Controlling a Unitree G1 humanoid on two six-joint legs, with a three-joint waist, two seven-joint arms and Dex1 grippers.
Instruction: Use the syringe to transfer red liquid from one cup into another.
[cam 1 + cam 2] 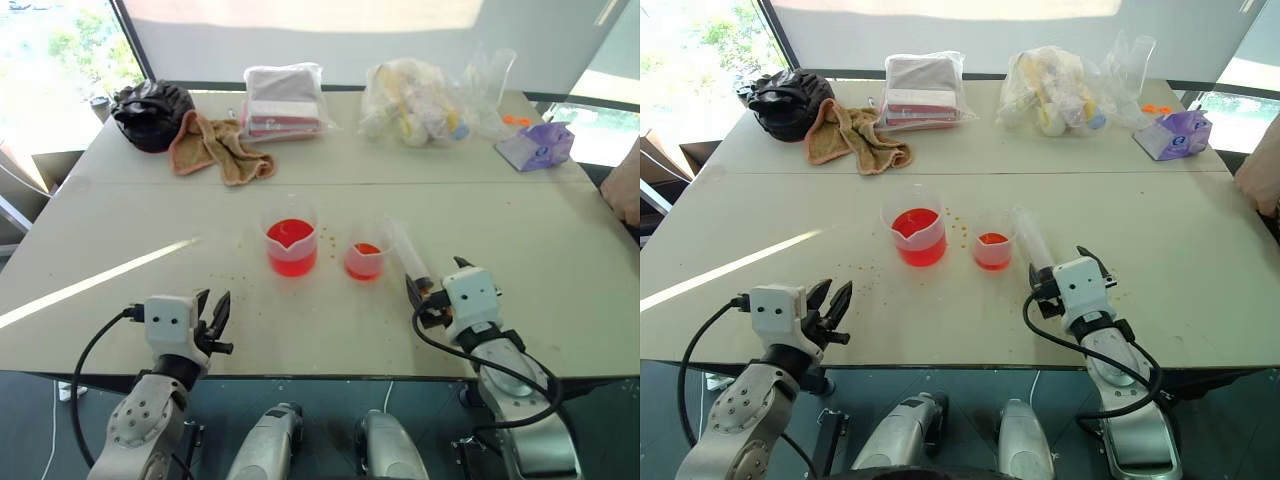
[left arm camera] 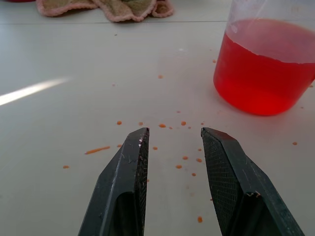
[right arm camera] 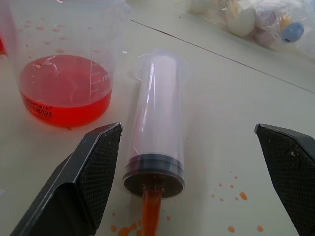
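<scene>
I am seeing the large clear plastic syringe with its white plunger and orange-red tip (image 3: 155,132) lying flat on the pale grey table (image 1: 120,230), its tip end pointing toward the near edge and its barrel angling away, just beside the smaller, narrower clear plastic cup (image 1: 364,252). That cup is holding a shallow layer of translucent red-orange liquid (image 3: 64,96). The wider clear spouted beaker (image 1: 291,238) is standing upright just to the left of the small cup, not touching it, and is carrying a deeper fill of the same red. Small orange droplets (image 2: 182,142) are speckling the table around both vessels. My right gripper (image 3: 189,182) is sitting low at the syringe's tip end, fingers spread wide on either side of the barrel with clear gaps, gripping nothing. My left gripper (image 2: 172,172) is hovering near the table's front edge, well apart from the beaker, its two black fingers parted and empty. Farther back, a crumpled tan cloth (image 1: 215,148), a black bag (image 1: 150,112), two clear plastic bags of supplies (image 1: 285,100) and a purple tissue pack (image 1: 538,146) are lying along the far side.
</scene>
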